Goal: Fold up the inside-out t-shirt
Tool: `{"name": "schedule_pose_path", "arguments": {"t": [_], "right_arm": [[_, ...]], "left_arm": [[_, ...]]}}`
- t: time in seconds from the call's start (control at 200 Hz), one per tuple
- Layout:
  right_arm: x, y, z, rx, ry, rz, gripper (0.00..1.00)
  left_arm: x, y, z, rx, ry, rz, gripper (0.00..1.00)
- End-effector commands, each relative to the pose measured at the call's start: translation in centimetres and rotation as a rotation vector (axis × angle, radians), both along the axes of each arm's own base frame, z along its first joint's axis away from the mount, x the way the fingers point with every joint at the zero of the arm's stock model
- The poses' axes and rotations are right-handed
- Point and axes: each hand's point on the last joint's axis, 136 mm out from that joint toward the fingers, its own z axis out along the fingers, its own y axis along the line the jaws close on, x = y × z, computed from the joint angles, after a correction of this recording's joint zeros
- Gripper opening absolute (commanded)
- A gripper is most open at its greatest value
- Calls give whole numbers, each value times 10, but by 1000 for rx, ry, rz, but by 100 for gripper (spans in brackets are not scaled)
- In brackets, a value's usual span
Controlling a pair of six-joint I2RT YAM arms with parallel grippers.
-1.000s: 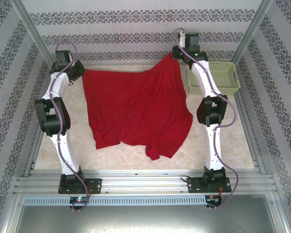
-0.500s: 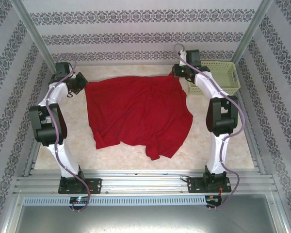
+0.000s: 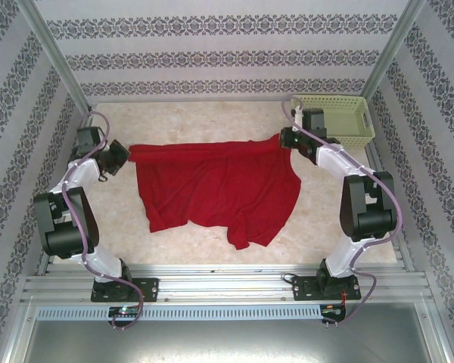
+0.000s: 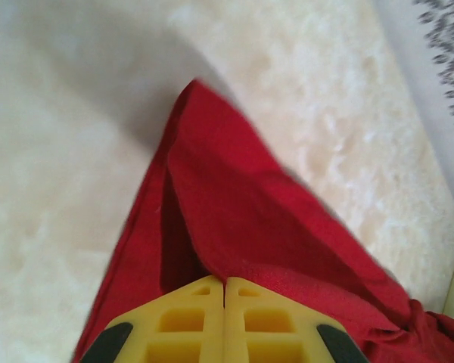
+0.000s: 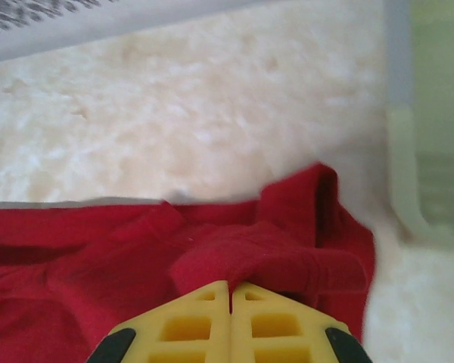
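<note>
With the left gripper [image 3: 121, 155] and right gripper [image 3: 285, 141] each clamped on a far corner of the t-shirt [image 3: 212, 185], I'd bring both toward the near edge evenly, so the fold lands square.

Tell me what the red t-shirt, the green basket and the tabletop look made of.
t-shirt: soft cloth, likely a knit, matte; it drapes, wrinkles and bunches at the pinched corners.
basket: pale green plastic, probably moulded; stiff walls with a regular lattice of openings.
table: smooth cream surface with marbled mottling; stone or a printed laminate, can't tell which.
</note>
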Motion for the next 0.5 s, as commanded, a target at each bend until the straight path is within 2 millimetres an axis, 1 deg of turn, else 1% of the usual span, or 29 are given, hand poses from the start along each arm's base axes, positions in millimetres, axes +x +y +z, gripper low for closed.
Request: {"name": "schedule_pose_path", "arguments": {"t": [0.0,0.065,0.125,0.19,0.24,0.305,0.345,0.38,0.415,0.495], "right_arm": [[-5,-19,7,71,-28,-107,3],[-13,-21,-4,95,-2,-127,4],[-20,-20,-12,114,13,-130,5],[-23,-18,-15,128,22,-129,4],[-23,-17,-9,135,18,-125,4],[-21,-17,7,142,-7,-124,4],[-20,-17,23,140,-33,-122,4],[-20,-18,34,135,-49,-125,4],[-20,-20,50,126,-79,-125,4],[-22,-22,79,106,-135,-122,4]], "left_arm": [[-11,-7,-8,-49,-24,20,0],[-24,-11,-23,-61,11,19,0],[-33,-15,-32,-67,31,8,0],[-37,-17,-36,-74,44,0,0],[-35,-18,-32,-79,36,-6,0],[-29,-18,-15,-80,10,-9,0],[-25,-17,-2,-77,-14,-8,0],[-21,-15,14,-65,-44,-7,0],[-18,-13,31,-50,-76,-8,0],[-17,-9,67,-5,-140,4,0]]}}
